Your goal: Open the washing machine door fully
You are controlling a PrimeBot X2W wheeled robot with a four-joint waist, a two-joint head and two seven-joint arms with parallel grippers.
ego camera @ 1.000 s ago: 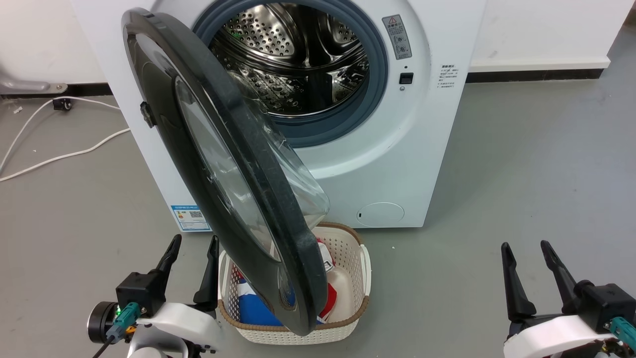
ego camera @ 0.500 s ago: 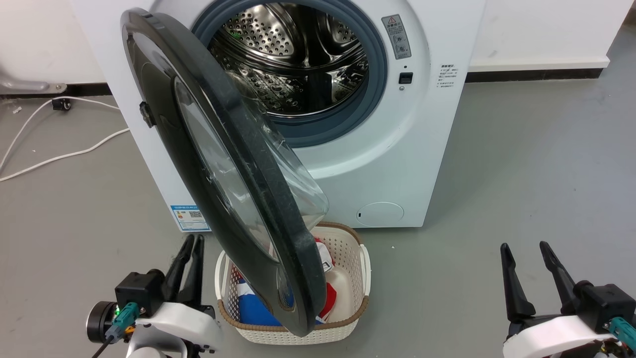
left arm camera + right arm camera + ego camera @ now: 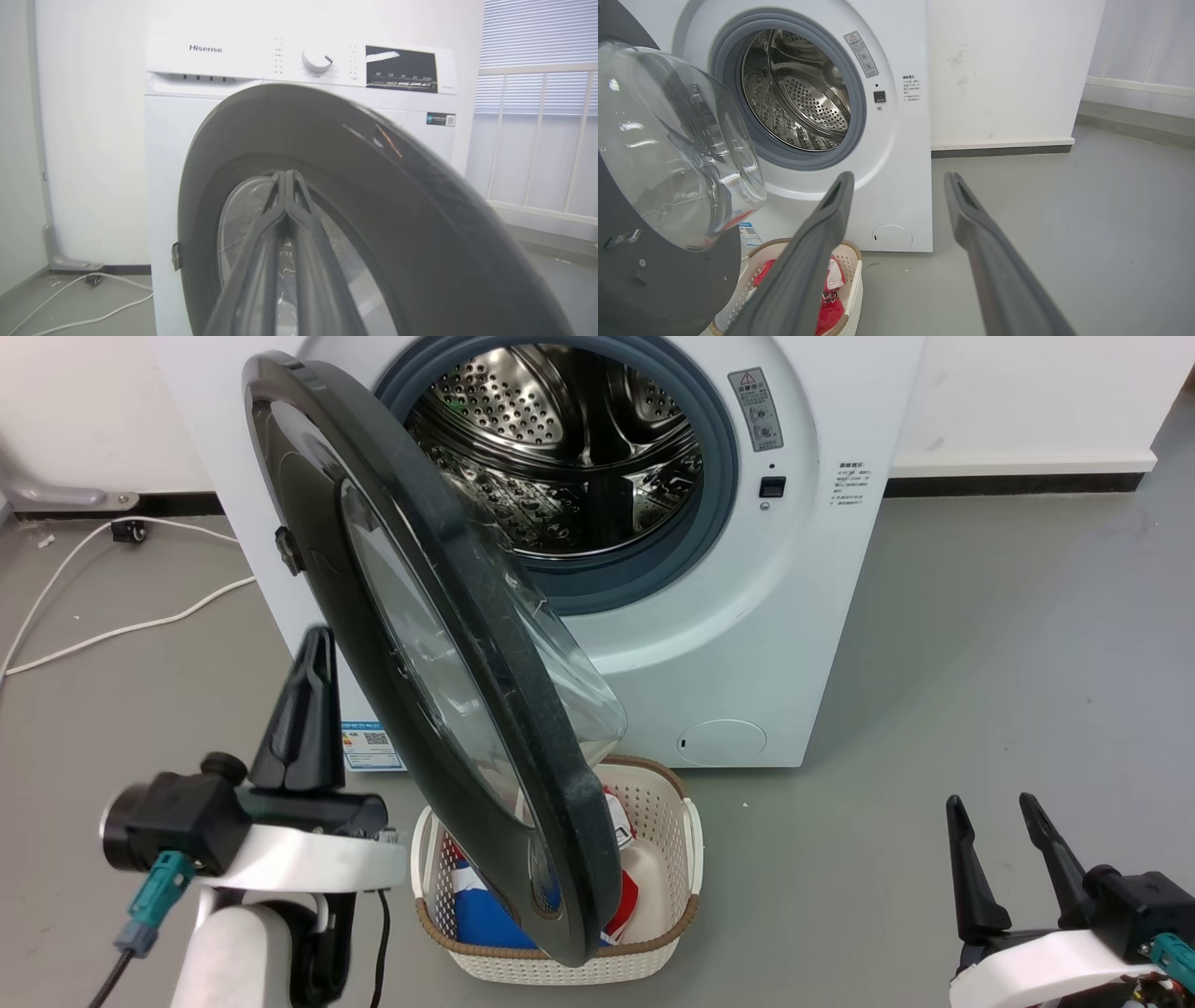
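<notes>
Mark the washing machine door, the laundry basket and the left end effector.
washing machine door (image 3: pixel 485 663): head view, on its black rim band.
laundry basket (image 3: pixel 635 957): head view, on its white front wall.
left end effector (image 3: pixel 317 644): head view, at its closed fingertips.

Glossy black round washing machine door (image 3: pixel 439 653), clear bulging glass bowl, swung partly open, hinged left
</notes>
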